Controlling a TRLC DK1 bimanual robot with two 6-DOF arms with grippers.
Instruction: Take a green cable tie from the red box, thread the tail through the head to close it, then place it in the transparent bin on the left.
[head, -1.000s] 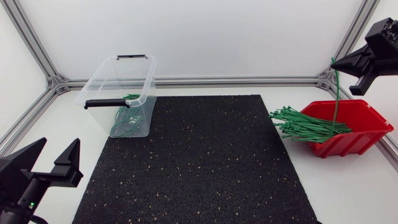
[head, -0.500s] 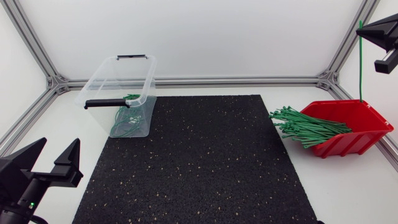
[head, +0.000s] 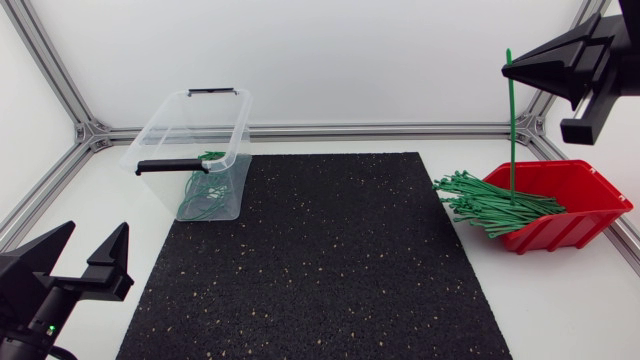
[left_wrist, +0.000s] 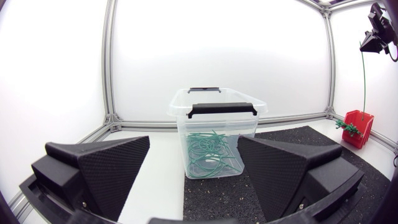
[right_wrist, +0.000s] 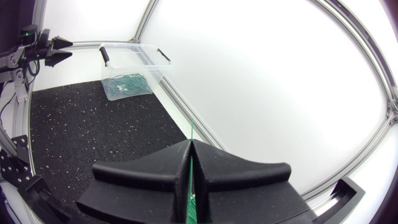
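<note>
L tool (head: 98, 228) low at near-L corner of table (head: 80, 185), off the mat, fingers spread wide, released, nothing btwn them. In L wrist view, same tool (left_wrist: 194, 143) faces the transparent bin (left_wrist: 186, 118) straight ahead across bare table.

Transparent bin (head: 160, 130) at far-L, on far-L corner of black speckled mat (head: 320, 260); lidless, upright. Black handle (head: 172, 165) on near rim, another black handle (head: 212, 91) on far rim. Inside, on the floor: tangle of closed green ties (head: 203, 195), seen thru the clear wall.

Mat covers table centre, mostly lying btwn bin and red box.

Bundle of green cable ties (head: 490, 203) sticks out of red box's open L side, ends fanning over the table just past mat's R edge. Red box (head: 580, 215) at R edge of table, well apart from bin.

R tool (head: 515, 68) high above the box, far-R, clenched on one green cable tie (head: 511, 130) near its top end. Tie hangs straight down, approx vertical, lower end at the bundle; touching or not, cannot tell. In R wrist view, fingers (right_wrist: 236, 171) pressed together w/ the tie (right_wrist: 188, 186) pinched in the seam of the tool (right_wrist: 190, 149); bin (right_wrist: 134, 62) far ahead across the mat. In L wrist view, tie (left_wrist: 364, 81) dangles from R tool (left_wrist: 375, 31) over red box (left_wrist: 357, 124).
</note>
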